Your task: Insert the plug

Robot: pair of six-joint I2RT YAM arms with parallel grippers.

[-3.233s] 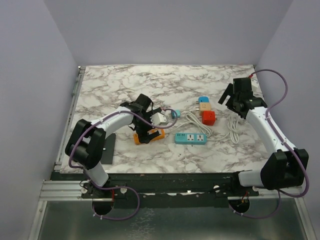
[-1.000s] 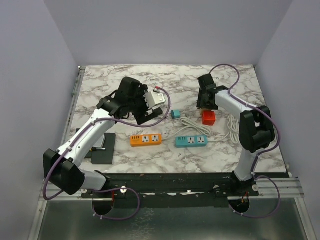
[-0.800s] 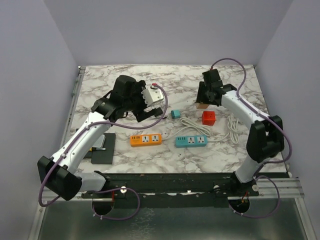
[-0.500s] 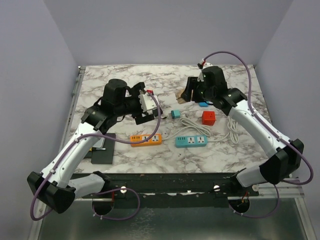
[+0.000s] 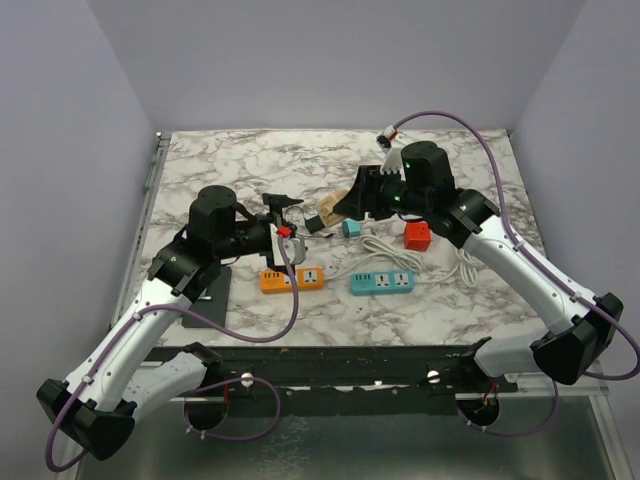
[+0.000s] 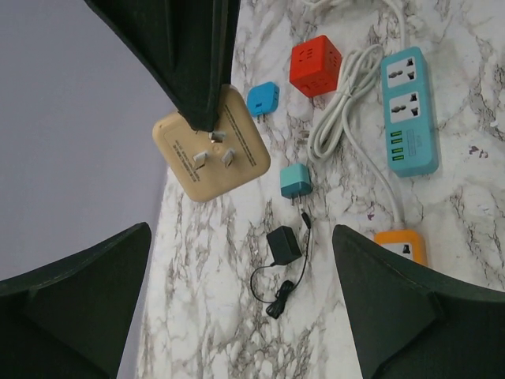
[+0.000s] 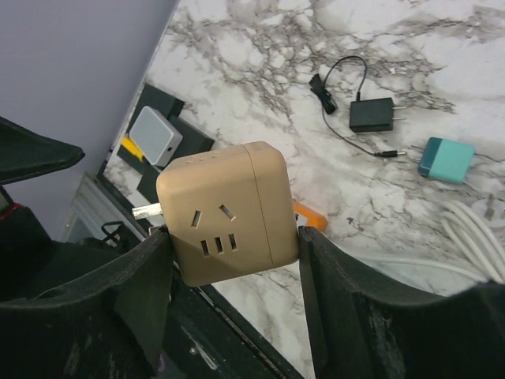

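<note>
1. Pinching the tan cube plug (image 7: 225, 209) on two opp. sides are the R fingers (image 7: 134, 300). They hold it tilted in the air above the counter (image 5: 250, 160), btwn the two arms.
2. Its three prongs face the L wrist cam. The socket holes face the R wrist cam.
3. L fingers (image 6: 71, 308) are spread wide, across from the cube plug and apart from it.
4. On the counter below, an orange power strip (image 5: 293, 279) & a teal power strip (image 5: 382, 278) lie end to end. A white cable (image 6: 335, 114) is looped by the teal one.
5. Also lying there are a red cube (image 5: 417, 235), small teal charger (image 5: 351, 227), blue plug (image 6: 263, 99) and black charger (image 6: 282, 245) w/ thin cord.
</note>
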